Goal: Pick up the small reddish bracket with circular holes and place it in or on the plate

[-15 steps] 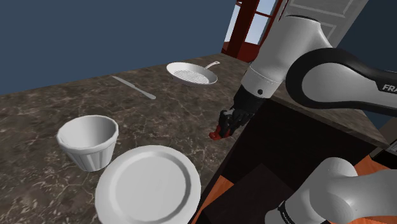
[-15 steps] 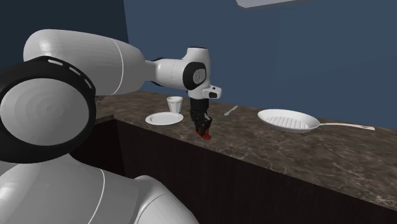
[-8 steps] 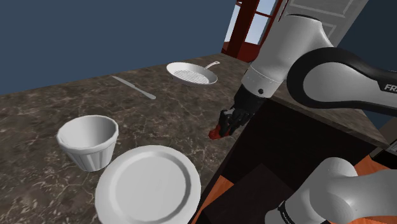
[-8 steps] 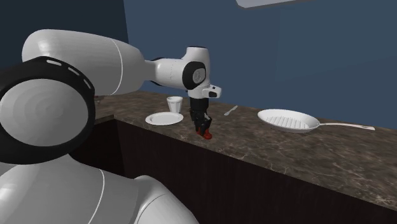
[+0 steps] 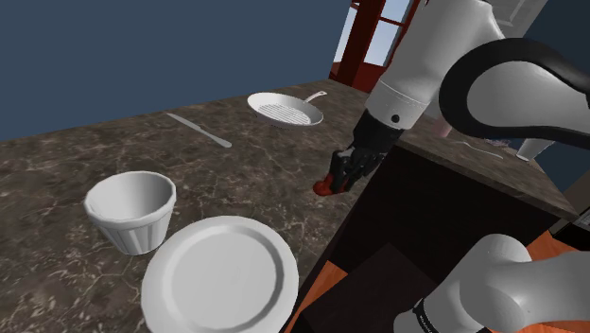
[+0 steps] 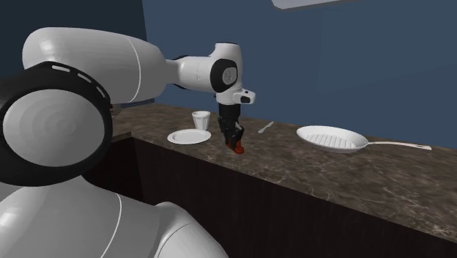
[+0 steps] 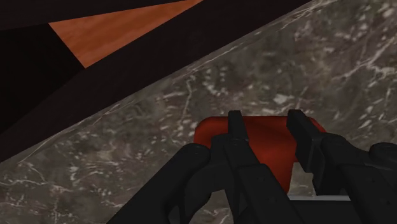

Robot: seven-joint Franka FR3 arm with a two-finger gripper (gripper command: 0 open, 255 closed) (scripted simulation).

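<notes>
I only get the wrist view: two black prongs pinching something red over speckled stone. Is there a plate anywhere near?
Observer: Yes. A white plate lies near the front edge of the counter, toward the shoulder view's lower left of the gripper and its red bracket.
Operator: Is anything standing next to it?
Observer: A white ribbed cup stands just beside the plate, at the shoulder view's left of it, off the straight path from the gripper.
Operator: And what lies further back?
Observer: A white grill pan sits near the counter's far edge.
</notes>
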